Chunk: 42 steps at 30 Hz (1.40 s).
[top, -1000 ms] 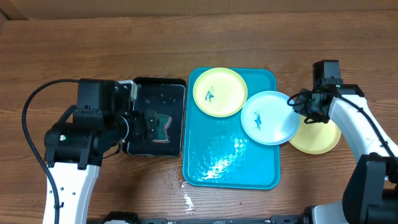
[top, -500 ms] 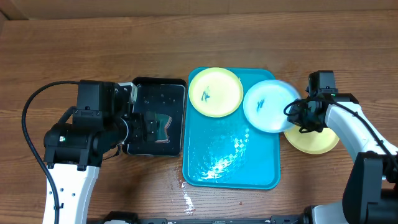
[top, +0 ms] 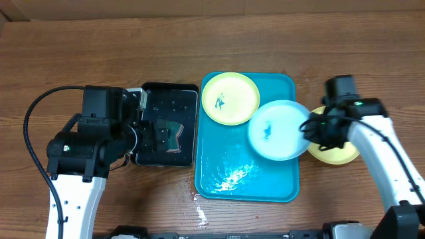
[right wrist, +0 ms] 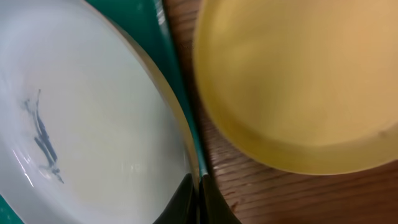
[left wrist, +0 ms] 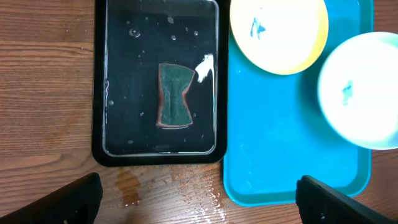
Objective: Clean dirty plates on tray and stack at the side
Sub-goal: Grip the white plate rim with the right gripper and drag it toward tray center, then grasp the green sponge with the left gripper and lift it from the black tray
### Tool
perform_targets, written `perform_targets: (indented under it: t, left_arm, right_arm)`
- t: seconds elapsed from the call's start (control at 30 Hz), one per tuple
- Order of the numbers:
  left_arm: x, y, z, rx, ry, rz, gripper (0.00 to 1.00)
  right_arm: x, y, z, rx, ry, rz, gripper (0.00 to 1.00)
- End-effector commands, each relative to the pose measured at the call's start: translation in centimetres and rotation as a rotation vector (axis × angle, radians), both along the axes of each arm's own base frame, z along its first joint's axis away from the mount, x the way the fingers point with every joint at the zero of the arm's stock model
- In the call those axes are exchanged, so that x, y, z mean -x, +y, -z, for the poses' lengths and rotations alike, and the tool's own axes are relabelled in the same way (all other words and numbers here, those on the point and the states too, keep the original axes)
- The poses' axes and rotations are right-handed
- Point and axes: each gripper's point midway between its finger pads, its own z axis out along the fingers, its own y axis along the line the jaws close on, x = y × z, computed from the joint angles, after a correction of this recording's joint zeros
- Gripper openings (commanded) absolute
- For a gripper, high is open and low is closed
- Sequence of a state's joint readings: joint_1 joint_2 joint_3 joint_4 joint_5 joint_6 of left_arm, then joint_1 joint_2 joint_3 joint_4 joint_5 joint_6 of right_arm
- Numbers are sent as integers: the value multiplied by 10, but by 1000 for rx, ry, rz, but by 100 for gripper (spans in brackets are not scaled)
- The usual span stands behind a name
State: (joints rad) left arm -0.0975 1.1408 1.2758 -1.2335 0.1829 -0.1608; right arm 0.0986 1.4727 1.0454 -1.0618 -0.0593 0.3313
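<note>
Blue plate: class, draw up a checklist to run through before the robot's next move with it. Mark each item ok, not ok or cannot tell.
1. Grip: right hand shut on the rim of the blue plate: ok.
2. Clean: not ok, a blue smear shows on the blue plate.
3. Ready to pick up: left hand open: ok.
4. Cleaning tool: sponge lies free in the black tray, below the left hand: ok.
5. Lift: blue plate clear of the blue tray: cannot tell.
</note>
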Motion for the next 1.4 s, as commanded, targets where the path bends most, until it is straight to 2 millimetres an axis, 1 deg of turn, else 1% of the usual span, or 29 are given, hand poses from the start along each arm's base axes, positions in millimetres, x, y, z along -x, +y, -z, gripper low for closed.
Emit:
perform_targets:
  t: [0.0, 0.1, 0.17, 0.23, 0.27, 0.33, 0.37, 0.4, 0.43, 0.47, 0.5, 0.53, 0.63, 0.7, 0.73, 0.77, 0.8, 0.9, 1.0, 1.03, 1.07, 1.13, 1.17, 1.23, 1.27, 1.37]
  left_arm:
    - [-1, 1, -1, -13, -14, 12, 100]
    - [-1, 1, -1, -13, -14, 12, 100]
    - [-1, 1, -1, -13, -14, 12, 100]
    - [-1, 1, -1, -13, -14, 12, 100]
    - [-1, 1, -1, -13, -13, 12, 100]
    - [-2, 1, -2, -12, -15, 10, 100]
    - [-3, 1, -2, -10, -17, 6, 100]
    - [-3, 1, -2, -6, -19, -1, 100]
    - [-4, 1, -2, -5, -19, -3, 100]
    - [-4, 1, -2, -2, -18, -9, 100]
    - [-5, 1, -1, 1, -12, -16, 100]
    - [-5, 1, 0, 8, -3, -31, 100]
    - [-6, -1, 11, 32, 41, -90, 100]
    - [-9, 1, 24, 11, 68, -110, 95]
    - [-10, 5, 36, -17, 93, -131, 93]
    - [-11, 8, 51, -49, 123, -151, 88]
    - [-11, 10, 62, -68, 148, -158, 86]
    - [-12, 4, 104, -85, 240, -138, 83]
    - [-23, -6, 130, -68, 284, -99, 83]
    - [-29, -9, 137, -68, 281, -76, 82]
    - [-40, -11, 147, -91, 273, -55, 81]
    - [-47, -5, 162, -141, 282, -65, 75]
    - [-49, -4, 168, -152, 292, -68, 70]
    - [-53, -4, 182, -159, 316, -67, 66]
    - [-55, -4, 189, -161, 326, -66, 61]
    - [-60, -11, 208, -133, 354, -54, 37]
  right_arm:
    - [25, 38, 21, -49, 56, -81, 4]
    - [42, 61, 45, -58, 73, -81, 4]
    - [52, 72, 61, -66, 77, -52, 4]
    - [54, 78, 70, -75, 63, -43, 4]
    - [51, 81, 72, -84, 46, -42, 4]
    - [42, 85, 70, -102, 7, -55, 4]
    - [35, 90, 67, -121, -22, -82, 8]
    - [31, 95, 64, -138, -42, -117, 16]
    - [27, 98, 60, -145, -55, -146, 31]
    - [26, 98, 55, -141, -55, -154, 41]
    - [24, 98, 49, -134, -55, -159, 47]
    - [22, 96, 43, -118, -59, -156, 49]
    - [13, 82, 18, -37, -105, -140, 49]
    - [9, 76, -2, -6, -144, -132, 49]
    - [7, 75, -12, -3, -167, -137, 49]
    - [6, 76, -23, -10, -194, -144, 50]
    - [6, 76, -29, -15, -210, -146, 50]
    - [8, 75, -44, -31, -255, -144, 50]
    - [12, 73, -49, -33, -261, -143, 49]
    - [13, 73, -48, -31, -256, -143, 50]
    - [14, 72, -48, -29, -250, -144, 50]
    - [15, 72, -47, -27, -245, -144, 49]
    - [15, 72, -47, -27, -243, -144, 49]
    - [18, 71, -46, -23, -233, -144, 49]
    - [18, 70, -45, -22, -229, -145, 49]
    - [19, 70, -45, -21, -226, -145, 49]
